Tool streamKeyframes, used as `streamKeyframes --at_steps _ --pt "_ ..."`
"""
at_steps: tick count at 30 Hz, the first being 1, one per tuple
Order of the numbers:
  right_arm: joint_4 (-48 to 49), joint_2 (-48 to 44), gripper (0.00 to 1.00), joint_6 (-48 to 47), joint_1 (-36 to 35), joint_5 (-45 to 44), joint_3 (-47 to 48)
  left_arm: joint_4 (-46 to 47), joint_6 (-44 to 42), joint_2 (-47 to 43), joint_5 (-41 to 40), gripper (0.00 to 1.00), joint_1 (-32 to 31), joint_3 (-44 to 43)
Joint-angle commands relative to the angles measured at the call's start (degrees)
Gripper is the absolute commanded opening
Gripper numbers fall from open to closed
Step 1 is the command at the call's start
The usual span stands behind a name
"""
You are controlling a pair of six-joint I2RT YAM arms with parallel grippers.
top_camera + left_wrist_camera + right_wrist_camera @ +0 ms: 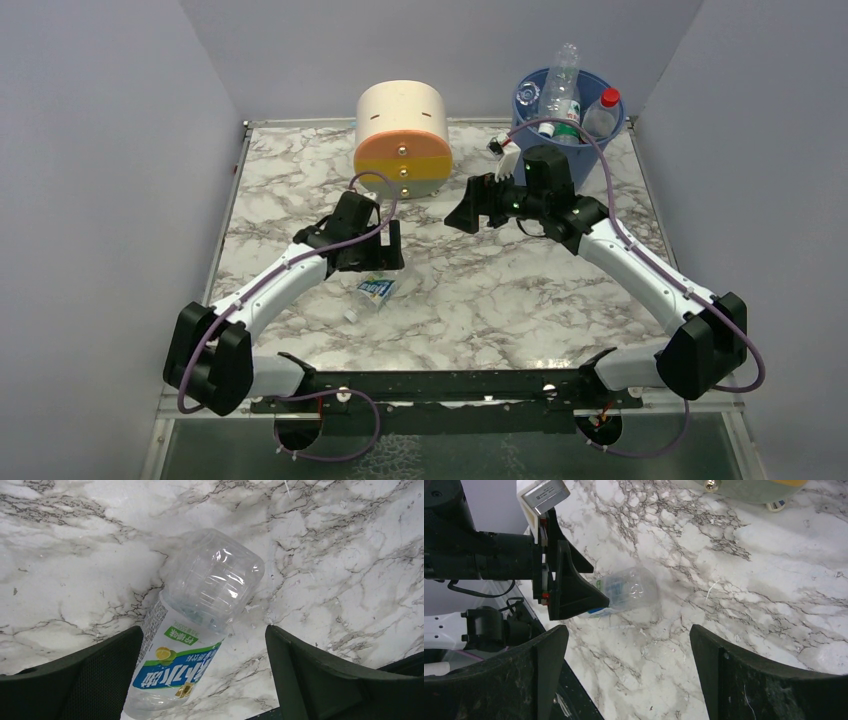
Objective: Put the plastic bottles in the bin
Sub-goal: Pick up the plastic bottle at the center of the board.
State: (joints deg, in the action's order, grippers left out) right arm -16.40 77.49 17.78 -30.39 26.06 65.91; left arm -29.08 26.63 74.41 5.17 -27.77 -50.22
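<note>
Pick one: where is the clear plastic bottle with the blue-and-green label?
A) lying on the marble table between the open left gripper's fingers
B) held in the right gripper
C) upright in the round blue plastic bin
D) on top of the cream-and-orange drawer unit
A: the left wrist view shows the clear plastic bottle with the blue-and-green label on its side on the white marble table, between the fingers of the open left gripper, not clamped.
</note>
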Motion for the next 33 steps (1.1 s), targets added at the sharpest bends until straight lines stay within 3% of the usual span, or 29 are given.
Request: streamKeyframes --at_steps 1,33 --pt "0.86 -1.03 0.95 -0.53 -0.37 0.53 -0.84 -5.35 -1.48 -1.58 0.98 0.99 -0.10 0.13" --pt "2.44 0.63 0.96 -1.30 -0.37 0.99 -2.15 -8.69 -5.08 7.39 3.17 0.99 -2.45 -1.77"
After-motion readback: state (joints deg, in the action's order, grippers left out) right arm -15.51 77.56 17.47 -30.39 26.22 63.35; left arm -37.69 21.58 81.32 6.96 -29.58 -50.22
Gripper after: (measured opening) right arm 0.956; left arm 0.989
